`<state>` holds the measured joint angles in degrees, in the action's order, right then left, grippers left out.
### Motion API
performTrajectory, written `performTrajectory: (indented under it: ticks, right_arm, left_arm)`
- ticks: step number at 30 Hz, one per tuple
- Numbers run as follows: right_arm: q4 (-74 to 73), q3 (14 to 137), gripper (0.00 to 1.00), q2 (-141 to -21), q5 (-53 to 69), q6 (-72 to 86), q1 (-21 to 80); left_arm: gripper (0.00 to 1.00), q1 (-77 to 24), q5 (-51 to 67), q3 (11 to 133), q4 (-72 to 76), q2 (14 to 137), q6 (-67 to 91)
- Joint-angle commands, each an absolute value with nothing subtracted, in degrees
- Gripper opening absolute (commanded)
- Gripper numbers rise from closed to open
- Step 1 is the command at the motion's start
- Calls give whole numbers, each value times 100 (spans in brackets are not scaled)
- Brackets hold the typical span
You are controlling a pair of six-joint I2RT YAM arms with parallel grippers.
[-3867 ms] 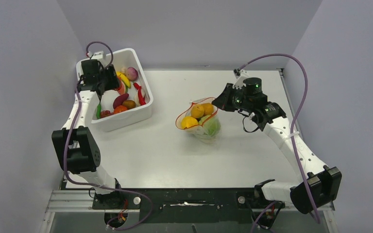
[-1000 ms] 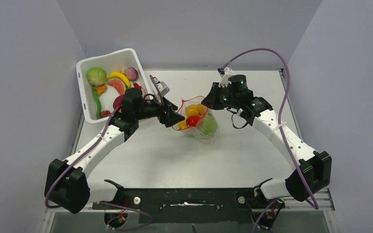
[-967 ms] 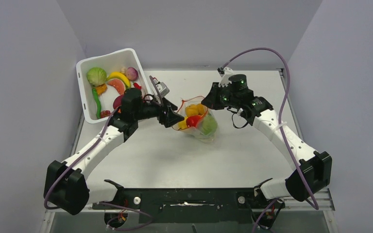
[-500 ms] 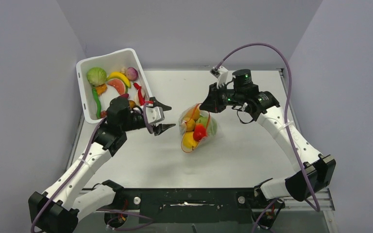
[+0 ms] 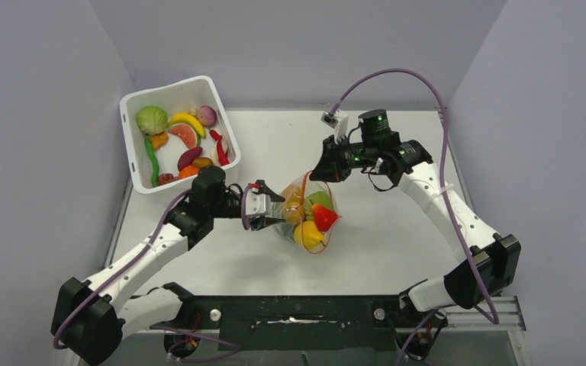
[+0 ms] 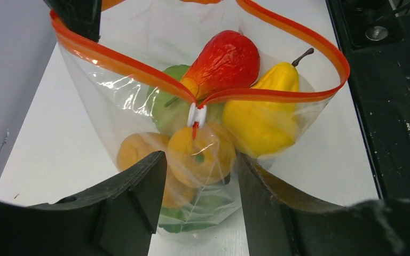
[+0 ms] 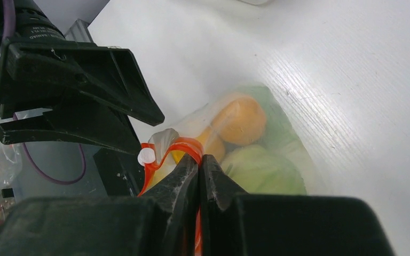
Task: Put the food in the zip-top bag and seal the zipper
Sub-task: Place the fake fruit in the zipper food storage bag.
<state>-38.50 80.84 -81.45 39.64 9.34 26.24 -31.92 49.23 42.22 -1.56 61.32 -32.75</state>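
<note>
The zip-top bag [image 5: 310, 221] hangs tilted over the table's middle, holding food: a red pear-shaped fruit [image 6: 227, 60], a yellow pear [image 6: 264, 114], orange round fruits [image 6: 200, 154] and green lettuce. My right gripper [image 5: 315, 174] is shut on the zipper [image 7: 187, 145] at the bag's upper end, some way along from the white slider [image 7: 146, 156]. The zipper [image 6: 277, 96] is joined at the slider [image 6: 196, 114] and gapes beyond it. My left gripper [image 5: 274, 210] is open at the bag's left side. Its fingers [image 6: 139, 186] point at that side, near the slider.
A white tub [image 5: 166, 86] stands at the back left with more food [image 5: 187, 141] in it: lettuce, a banana, a red chilli, a dark purple piece. Grey walls close in the table on three sides. The arm bases sit along the near edge.
My left gripper has come away from the bag's mouth, then moved right to the bag's side with its jaws narrowing. The right gripper has turned and tipped the bag, whose mouth swung nearer.
</note>
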Motion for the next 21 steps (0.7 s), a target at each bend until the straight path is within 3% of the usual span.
performTrajectory:
  ticks: [1,13,21]
  right_arm:
    - [-3388,8178,1,-8052,4272,918,2630]
    - [-3301,8104,1,-8027,4285,986,2667]
    - [-3211,8058,1,-8051,4264,1060,2672]
  left_arm:
    - [45,-3309,5268,4157,955,6185,-2969]
    - [41,-3400,5032,4039,1273,6384,-3006]
    - [29,-3398,5010,4035,1213,6379,-3045]
